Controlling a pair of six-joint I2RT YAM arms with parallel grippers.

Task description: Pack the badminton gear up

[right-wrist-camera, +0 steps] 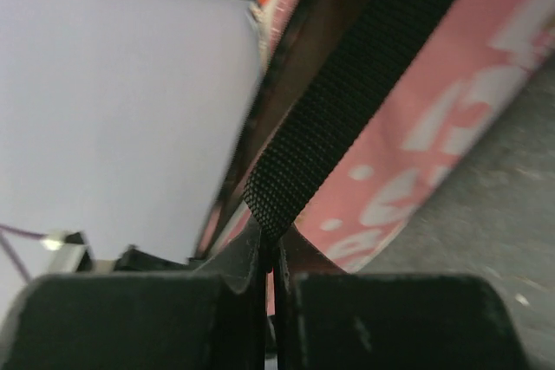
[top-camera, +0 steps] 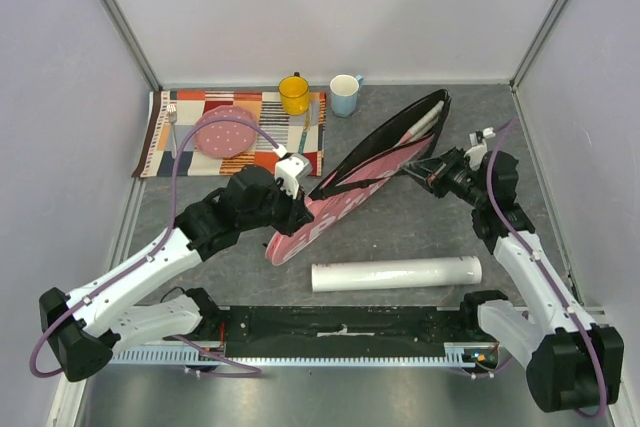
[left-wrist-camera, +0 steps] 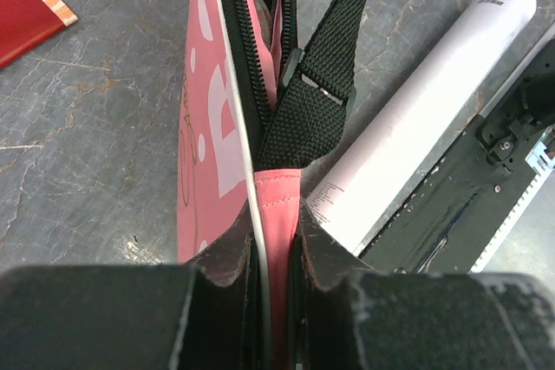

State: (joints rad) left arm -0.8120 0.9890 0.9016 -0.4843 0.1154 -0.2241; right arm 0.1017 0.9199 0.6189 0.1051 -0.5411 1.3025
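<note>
- The pink racket bag (top-camera: 335, 215) lies slantwise across the middle of the bench (top-camera: 420, 232). Its narrow end points toward my left arm and its wide mouth gapes toward the far right corner. White racket handles (top-camera: 425, 122) lie inside the opening.
- My left claw (left-wrist-camera: 276, 279) is clamped on the bag's narrow end, with pink fabric and a white edge pinched between the fingers, just beside the black zip.
- My right claw (right-wrist-camera: 270, 257) is closed tight on the bag's black strap (right-wrist-camera: 347, 101), gripping it at a fold. Seen from above, it sits along the bag's right-hand rim, about halfway up.
- The long white tube (top-camera: 395, 274) lies flat, parallel to the near edge, between the bag and my arm bases. From above, a band of grey bench separates tube and bag. My left wrist camera shows the tube running just beside the bag's end, and I cannot tell whether they touch.
- Grey bench stretches from the bag's mouth to the right wall (top-camera: 600, 147), where my right forearm stands.
- At far left, the striped placemat (top-camera: 255, 105) carries a pink dotted plate (top-camera: 225, 131), with its right edge near my left claw.
- A yellow mug (top-camera: 294, 94) and a blue mug (top-camera: 344, 95) stand side by side by the back wall.
</note>
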